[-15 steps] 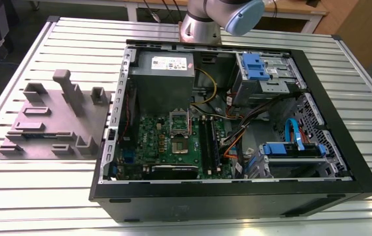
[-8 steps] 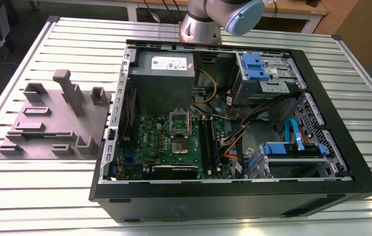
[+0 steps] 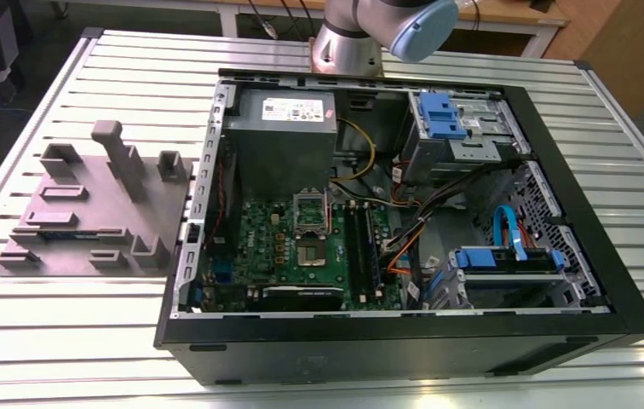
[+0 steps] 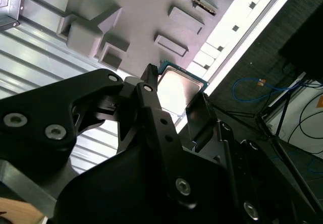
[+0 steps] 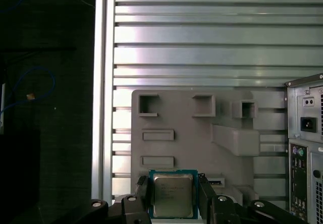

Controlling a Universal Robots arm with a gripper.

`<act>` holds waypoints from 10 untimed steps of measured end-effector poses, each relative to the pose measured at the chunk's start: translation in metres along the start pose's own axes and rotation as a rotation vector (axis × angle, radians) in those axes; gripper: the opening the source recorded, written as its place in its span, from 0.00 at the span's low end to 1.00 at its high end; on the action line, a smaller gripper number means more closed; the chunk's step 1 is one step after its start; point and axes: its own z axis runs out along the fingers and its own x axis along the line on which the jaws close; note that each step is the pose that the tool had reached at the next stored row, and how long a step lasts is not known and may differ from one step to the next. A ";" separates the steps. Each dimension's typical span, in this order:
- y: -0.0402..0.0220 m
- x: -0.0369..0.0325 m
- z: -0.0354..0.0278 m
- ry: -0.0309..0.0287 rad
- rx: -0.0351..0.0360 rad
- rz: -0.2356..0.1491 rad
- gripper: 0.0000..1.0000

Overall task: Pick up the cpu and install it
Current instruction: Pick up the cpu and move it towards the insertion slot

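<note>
Wrist views: holding the cpu (image 5: 173,200) in the gripper (image 5: 173,193), jaws clamped on two opposite edges, metal lid facing the first wrist camera. Fingers (image 5: 143,192) touching the green rim on each side. Hanging over the grey fixture plate (image 5: 202,133), outside the computer case (image 5: 305,133), off the end with its rear ports. Second wrist view: same grip from behind the black linkage (image 4: 101,113), cpu lid bright with glare, plate pockets beyond.

Exterior view: whole layout instead of the close-up.
- Left of the case: fixture plate on the slatted aluminium table (image 3: 72,341), just beside the case wall, uprights and pockets on top.
- Inside the case, left to right: green motherboard (image 3: 256,247), cpu socket (image 3: 313,254) mid-board, memory stick (image 3: 365,247) just beside it, orange and blue cables (image 3: 504,223) draped across, blue-tabbed drive cages (image 3: 458,123).
- Far end of the case: power supply (image 3: 282,128), arm base (image 3: 351,47) just behind it.

In the way: case walls standing all round the board, cables crowding the side toward the drive cages.

Edges and room: case open on top. Bare slats past the plate on the side away from the case, then the table edge (image 5: 101,82), dark floor with a loose blue cable (image 5: 30,85) beyond.
</note>
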 end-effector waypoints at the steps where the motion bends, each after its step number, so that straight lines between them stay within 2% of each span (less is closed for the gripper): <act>1: 0.0000 -0.0002 0.0000 -0.0001 0.0000 0.000 0.47; 10: 0.0000 -0.0026 0.0000 -0.0001 0.0000 0.000 0.47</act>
